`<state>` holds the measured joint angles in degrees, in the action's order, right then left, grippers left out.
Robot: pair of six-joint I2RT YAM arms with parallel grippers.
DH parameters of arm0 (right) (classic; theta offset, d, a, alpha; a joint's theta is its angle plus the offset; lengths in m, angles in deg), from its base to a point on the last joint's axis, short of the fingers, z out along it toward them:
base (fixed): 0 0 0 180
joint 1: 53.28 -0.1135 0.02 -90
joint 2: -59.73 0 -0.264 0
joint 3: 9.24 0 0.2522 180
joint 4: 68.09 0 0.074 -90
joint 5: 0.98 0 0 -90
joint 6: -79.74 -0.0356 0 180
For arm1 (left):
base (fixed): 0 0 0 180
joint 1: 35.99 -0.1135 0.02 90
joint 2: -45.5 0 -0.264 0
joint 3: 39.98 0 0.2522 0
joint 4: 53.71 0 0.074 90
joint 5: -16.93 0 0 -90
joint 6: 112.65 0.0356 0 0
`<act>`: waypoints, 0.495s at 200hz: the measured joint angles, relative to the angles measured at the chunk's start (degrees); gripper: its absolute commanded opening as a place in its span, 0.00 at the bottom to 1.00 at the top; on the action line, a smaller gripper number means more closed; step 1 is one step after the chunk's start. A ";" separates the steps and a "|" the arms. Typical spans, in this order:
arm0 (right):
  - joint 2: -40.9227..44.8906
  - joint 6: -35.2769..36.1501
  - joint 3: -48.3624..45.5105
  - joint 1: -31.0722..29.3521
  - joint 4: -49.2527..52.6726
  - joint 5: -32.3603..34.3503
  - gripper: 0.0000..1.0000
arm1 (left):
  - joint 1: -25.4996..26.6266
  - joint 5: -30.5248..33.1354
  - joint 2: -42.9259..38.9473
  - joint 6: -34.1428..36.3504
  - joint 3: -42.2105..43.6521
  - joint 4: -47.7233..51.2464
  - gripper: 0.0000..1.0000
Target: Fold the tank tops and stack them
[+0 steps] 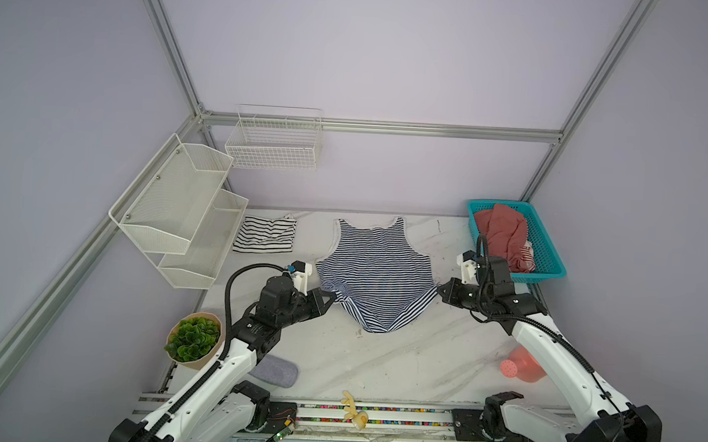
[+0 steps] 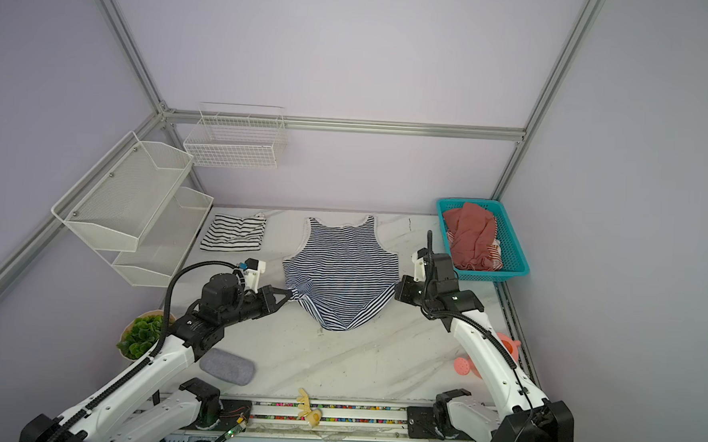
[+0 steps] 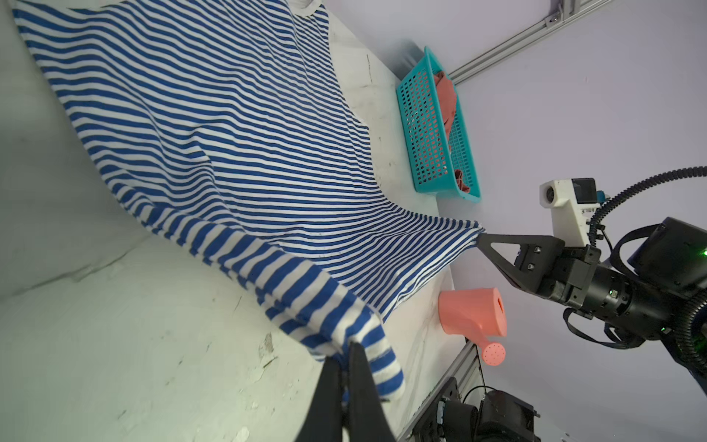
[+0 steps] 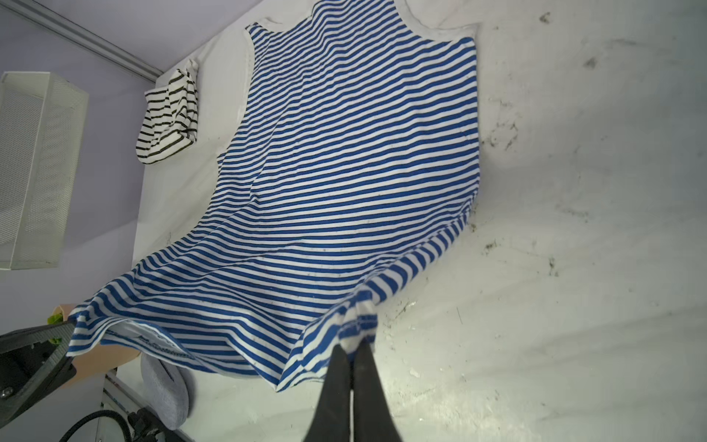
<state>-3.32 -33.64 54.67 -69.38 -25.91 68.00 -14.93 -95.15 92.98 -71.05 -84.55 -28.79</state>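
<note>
tank tops stand at two different stages. the white tank top with wide black stripes [image 1: 265,235] lies as a compact, roughly rectangular bundle at the upper left of the table [image 1: 378,369], just beside the white mesh shelf [image 1: 170,204]. we judge it folded and parked as the base of the stack. the navy-striped tank top [image 1: 377,269] occupies the centre of the frame in both top views, neckline toward the back wall, and is not yet folded.

the left gripper [image 1: 333,295] has its fingers pressed together on the hem corner at the left of the garment. the right gripper [image 1: 438,288] pinches the opposite hem corner in the same way. both wrist views show cloth bunched between the closed black fingers. the corners are raised off the table and the hem sags between the two grips; we cannot tell whether its middle touches the surface. the straps and chest rest flat.

remaining work, in our judgement: carry the hem toward the neckline, complete the fold, then place this top on the white one. the teal basket [image 1: 548,247] at the upper right holds reddish cloth [image 1: 501,234]; we cannot tell whether it belongs to the task.

material notes: the navy top is a thin, limp fabric with dense narrow stripes and white trim at neck and armholes. it drapes and wrinkles at each pinch. the table is hard, marble-patterned and scuffed.
</note>
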 measured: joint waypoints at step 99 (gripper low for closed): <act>3.87 -0.85 4.22 -0.09 20.13 4.87 0.27 | 2.54 5.92 -25.62 -5.07 5.44 25.05 0.24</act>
<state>0.55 -34.49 58.89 -69.47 -5.78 72.88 -12.39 -89.23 67.37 -76.12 -79.10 -3.74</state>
